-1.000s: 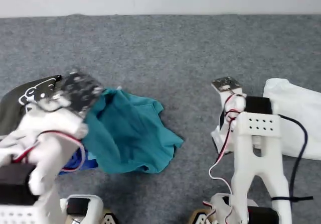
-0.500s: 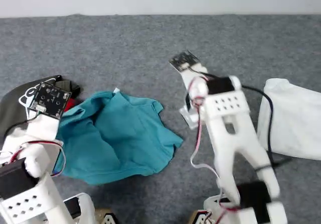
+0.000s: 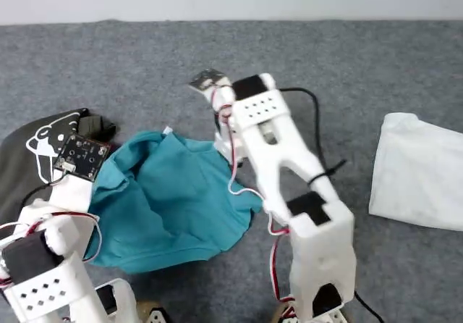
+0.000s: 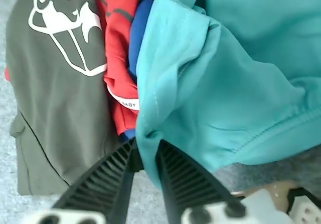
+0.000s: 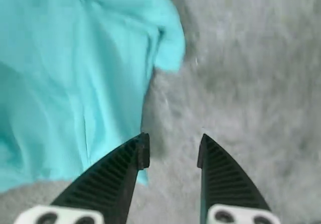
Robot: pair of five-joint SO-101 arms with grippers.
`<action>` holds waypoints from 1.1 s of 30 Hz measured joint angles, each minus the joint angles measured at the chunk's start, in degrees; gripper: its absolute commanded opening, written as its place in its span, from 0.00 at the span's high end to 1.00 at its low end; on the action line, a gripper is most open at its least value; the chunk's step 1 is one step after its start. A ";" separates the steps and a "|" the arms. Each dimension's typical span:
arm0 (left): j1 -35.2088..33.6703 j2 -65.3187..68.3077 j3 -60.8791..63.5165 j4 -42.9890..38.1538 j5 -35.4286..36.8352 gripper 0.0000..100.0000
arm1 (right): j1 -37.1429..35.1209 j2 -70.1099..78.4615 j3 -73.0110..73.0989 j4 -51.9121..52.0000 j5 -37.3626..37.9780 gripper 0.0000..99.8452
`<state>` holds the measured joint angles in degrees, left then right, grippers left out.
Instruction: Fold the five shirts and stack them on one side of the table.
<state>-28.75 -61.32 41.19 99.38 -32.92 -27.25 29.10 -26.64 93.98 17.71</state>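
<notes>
A crumpled teal shirt (image 3: 170, 200) lies left of centre on the grey table. My left gripper (image 4: 145, 156) is shut on a fold at its near left edge, next to the pile. That pile holds a dark olive shirt with a white print (image 4: 55, 83), a red shirt (image 4: 118, 48) and a blue shirt (image 4: 138, 33). My right gripper (image 5: 173, 146) hangs open over the carpet, just off the teal shirt (image 5: 75, 83) at its far right edge. A folded white shirt (image 3: 419, 174) lies at the right.
The right arm (image 3: 275, 142) stretches from the front edge across the middle of the grey carpeted table (image 3: 325, 62). The left arm's base (image 3: 43, 272) stands at the front left. Bare carpet lies behind the shirts and between the teal and white ones.
The right arm has swung left from beside the white shirt to the teal shirt's far right edge. The left arm has drawn back toward the front left, and the teal shirt has shifted slightly.
</notes>
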 measured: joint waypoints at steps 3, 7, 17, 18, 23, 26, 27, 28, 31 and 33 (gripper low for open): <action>0.00 0.00 0.00 0.00 1.58 0.99 | -2.20 4.66 -6.59 0.00 0.00 0.83; 0.00 0.00 0.00 0.00 2.11 0.99 | -5.01 12.04 -14.77 -0.09 0.00 0.83; 0.00 0.00 0.00 0.00 2.29 0.99 | -9.67 25.41 -32.00 -0.09 0.00 0.83; 0.00 0.00 0.00 0.00 2.29 0.99 | -10.20 25.85 -32.53 -0.09 0.00 0.83; 0.00 0.00 0.00 0.00 2.29 0.99 | -11.96 29.01 -33.23 -0.09 0.00 0.85; 0.00 0.00 0.00 0.00 2.29 0.99 | -11.87 31.03 -33.76 0.79 0.00 0.98; 0.00 0.00 0.00 0.00 2.29 0.99 | -11.78 31.21 -34.02 1.67 0.00 1.00; 0.00 0.00 0.00 0.00 2.29 0.99 | -11.78 31.21 -34.29 2.81 0.00 0.98; 0.00 0.00 0.00 0.00 2.29 0.99 | -10.81 31.30 -34.37 6.24 0.00 0.99; 0.00 0.00 0.00 0.00 2.29 0.99 | -9.14 31.30 -34.37 6.33 0.00 0.99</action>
<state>-28.75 -61.32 41.19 99.38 -30.64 -36.40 60.40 -61.01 100.31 17.71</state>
